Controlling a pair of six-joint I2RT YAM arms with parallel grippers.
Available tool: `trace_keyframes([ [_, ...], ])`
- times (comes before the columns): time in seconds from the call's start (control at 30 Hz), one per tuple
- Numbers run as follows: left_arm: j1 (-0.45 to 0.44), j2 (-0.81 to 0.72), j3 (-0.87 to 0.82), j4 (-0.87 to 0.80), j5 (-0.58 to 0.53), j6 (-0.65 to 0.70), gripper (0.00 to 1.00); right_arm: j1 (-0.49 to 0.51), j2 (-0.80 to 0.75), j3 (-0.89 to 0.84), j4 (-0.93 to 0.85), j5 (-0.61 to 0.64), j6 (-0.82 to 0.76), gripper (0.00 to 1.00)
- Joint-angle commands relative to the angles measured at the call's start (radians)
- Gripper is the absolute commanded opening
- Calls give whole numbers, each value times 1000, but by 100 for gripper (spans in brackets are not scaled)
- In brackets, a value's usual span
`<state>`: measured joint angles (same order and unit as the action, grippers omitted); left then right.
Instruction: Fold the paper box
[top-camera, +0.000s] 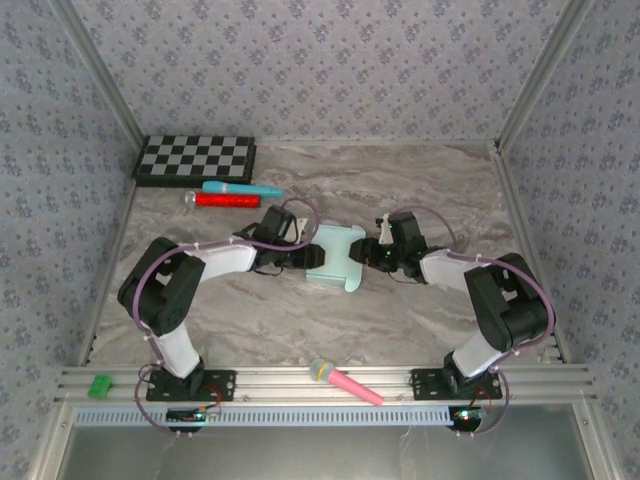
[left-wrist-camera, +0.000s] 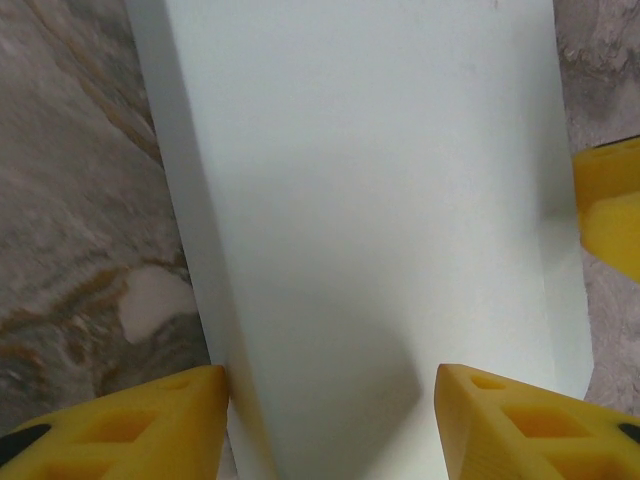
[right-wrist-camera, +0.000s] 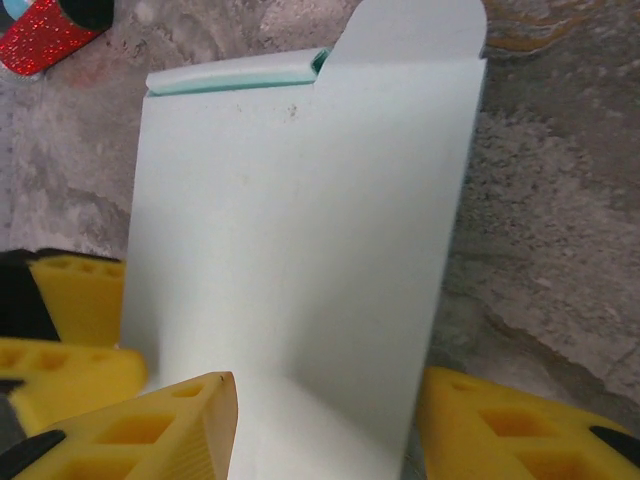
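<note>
The pale aqua paper box lies mid-table as a partly formed sleeve, between the two grippers. From the left, my left gripper stands open astride its end. In the left wrist view the box runs away from the gripper; one yellow finger touches its side wall and the other sits over its top face. My right gripper comes from the right, open. In the right wrist view its gripper straddles the box, whose rounded tab stands at the far end.
A black-and-white checkerboard sits at the back left, with a blue pen and a red glitter tube in front of it. A pink toy microphone and a green block rest on the near rail.
</note>
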<state>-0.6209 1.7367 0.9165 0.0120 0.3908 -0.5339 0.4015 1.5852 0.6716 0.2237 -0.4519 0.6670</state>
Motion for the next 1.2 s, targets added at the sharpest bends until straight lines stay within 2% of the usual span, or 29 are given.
trace_keyframes([
  [0.0,-19,-43,-11,39,-68,-67,55,-7,28,-18,62,-47,41,52],
  [0.33,-8,-42,14,11,-113,-38,52,-33,63,-50,131,-115,45,51],
  [0.7,0,-35,47,0,-109,-11,53,-37,90,-68,220,-183,51,51],
  [0.9,0,-24,45,18,-92,-9,49,-34,137,-78,338,-239,98,50],
  [1.17,0,-5,27,45,-84,-18,47,-12,128,-78,387,-240,110,49],
])
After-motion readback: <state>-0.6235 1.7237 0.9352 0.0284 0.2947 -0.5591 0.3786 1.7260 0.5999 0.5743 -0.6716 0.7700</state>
